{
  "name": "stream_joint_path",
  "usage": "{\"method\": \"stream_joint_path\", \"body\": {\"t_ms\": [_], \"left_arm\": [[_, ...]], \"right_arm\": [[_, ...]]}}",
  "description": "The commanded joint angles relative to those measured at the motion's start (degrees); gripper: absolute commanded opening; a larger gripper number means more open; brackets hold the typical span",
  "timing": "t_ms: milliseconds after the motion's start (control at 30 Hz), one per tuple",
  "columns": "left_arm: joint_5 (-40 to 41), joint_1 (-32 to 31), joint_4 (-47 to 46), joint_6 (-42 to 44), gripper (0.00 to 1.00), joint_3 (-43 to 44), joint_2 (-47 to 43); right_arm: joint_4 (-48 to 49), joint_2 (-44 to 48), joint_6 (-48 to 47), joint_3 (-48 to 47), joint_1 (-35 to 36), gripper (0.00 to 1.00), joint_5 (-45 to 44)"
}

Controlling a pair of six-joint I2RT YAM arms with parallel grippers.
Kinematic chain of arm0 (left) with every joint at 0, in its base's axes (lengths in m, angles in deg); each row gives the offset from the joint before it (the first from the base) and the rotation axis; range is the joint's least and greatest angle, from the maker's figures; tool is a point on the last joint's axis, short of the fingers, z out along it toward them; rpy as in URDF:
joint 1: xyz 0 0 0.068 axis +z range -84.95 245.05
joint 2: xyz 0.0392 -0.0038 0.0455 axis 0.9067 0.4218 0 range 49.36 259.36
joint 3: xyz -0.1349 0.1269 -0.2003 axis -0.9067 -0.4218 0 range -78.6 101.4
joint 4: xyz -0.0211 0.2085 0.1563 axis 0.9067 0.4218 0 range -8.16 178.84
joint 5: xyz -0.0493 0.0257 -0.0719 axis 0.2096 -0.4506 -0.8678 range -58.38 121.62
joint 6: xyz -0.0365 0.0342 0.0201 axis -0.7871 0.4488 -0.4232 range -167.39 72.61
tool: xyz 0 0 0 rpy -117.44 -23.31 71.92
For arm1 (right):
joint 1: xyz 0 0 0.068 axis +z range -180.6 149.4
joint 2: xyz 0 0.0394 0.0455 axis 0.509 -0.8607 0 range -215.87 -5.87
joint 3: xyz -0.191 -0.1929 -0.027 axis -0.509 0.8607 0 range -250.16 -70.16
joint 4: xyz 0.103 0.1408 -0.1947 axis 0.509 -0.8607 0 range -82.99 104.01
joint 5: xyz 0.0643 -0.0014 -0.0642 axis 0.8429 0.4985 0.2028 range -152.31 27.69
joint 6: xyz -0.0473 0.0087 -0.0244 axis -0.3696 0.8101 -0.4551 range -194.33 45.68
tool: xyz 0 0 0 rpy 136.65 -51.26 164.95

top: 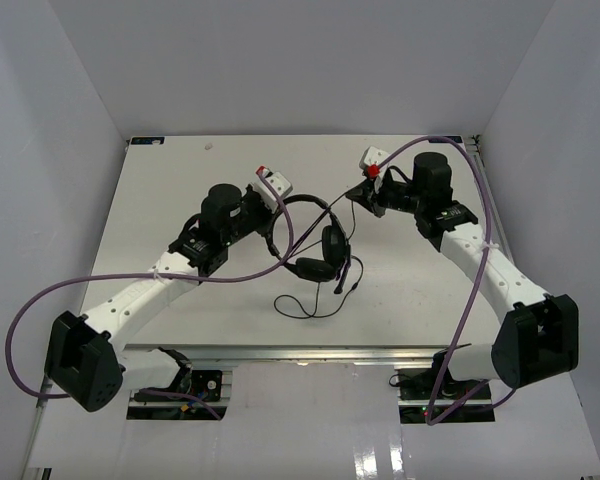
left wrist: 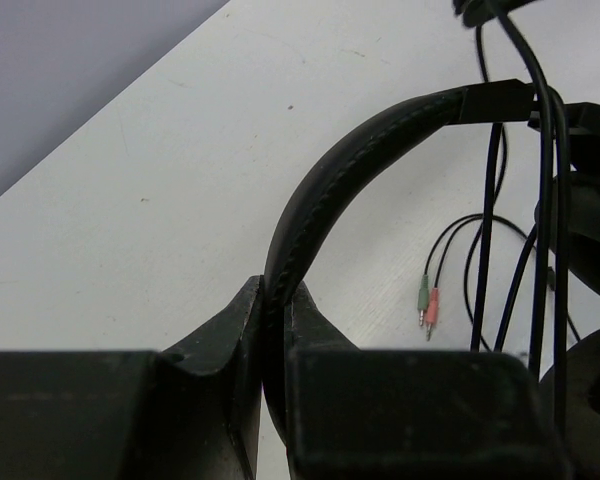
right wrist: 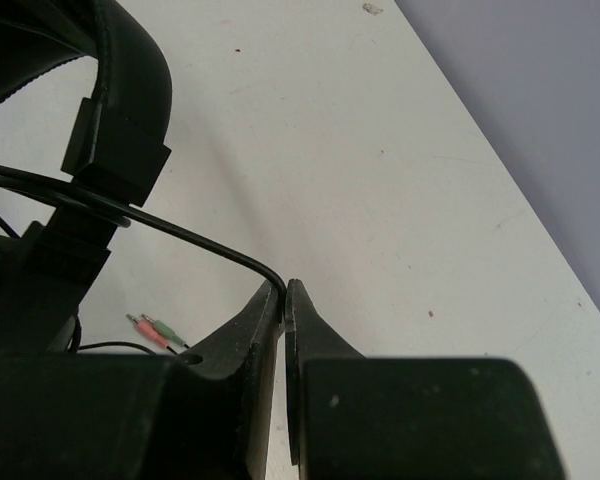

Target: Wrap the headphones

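Observation:
The black headphones (top: 315, 240) are held up over the middle of the table. My left gripper (top: 267, 222) is shut on the headband (left wrist: 325, 190), which runs between its fingers in the left wrist view. My right gripper (top: 358, 193) is shut on the thin dark cord (right wrist: 195, 240), pulled taut from the ear cup side. The rest of the cord (top: 310, 305) loops on the table below the ear cups. The green and pink plugs (left wrist: 427, 303) lie on the table; they also show in the right wrist view (right wrist: 155, 330).
Purple arm cables (top: 40, 300) arc over both arms and hang off the front edge. White walls close in the table on the left, right and back. The table's front edge (top: 300, 350) runs just above the arm bases.

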Motion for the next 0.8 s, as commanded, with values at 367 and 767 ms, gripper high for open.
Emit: {"method": "stream_joint_path", "body": {"t_ms": [367,767], "left_arm": [[-9.3,-0.1,-0.6,-17.3,0.0,17.2,-3.7],[11.2,-0.1,-3.4,-28.2,0.0,27.5,0.6]], "right_arm": [[37.9,-9.4,35.1,4.8,-0.4,0.57,22.1],[72.7,-16.1,62.7,18.8,7.2,0.58,21.3]]}}
